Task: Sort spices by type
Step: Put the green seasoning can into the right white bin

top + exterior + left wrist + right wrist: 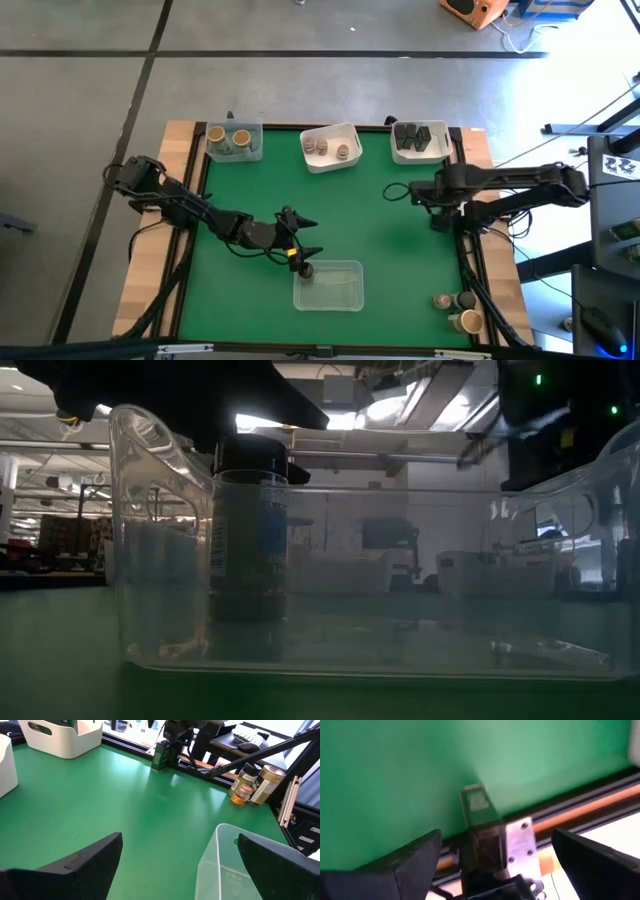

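Because its black-lidded jar (250, 530) now stands inside the clear tray (340, 297) at six o'clock, the left gripper (303, 238) hangs open; the right gripper (443, 205), at three o'clock, is open too but moving.

Clear tray (335, 290), white trays (332, 146)

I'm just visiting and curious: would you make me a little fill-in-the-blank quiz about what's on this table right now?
1. The table has a ____ top.
2. The dark-lidded jar stands upright inside the ____ tray.
3. The left gripper hovers beside that tray with its fingers ____.
4. The back edge holds ____ white trays.

Missing words: green; clear; open; two
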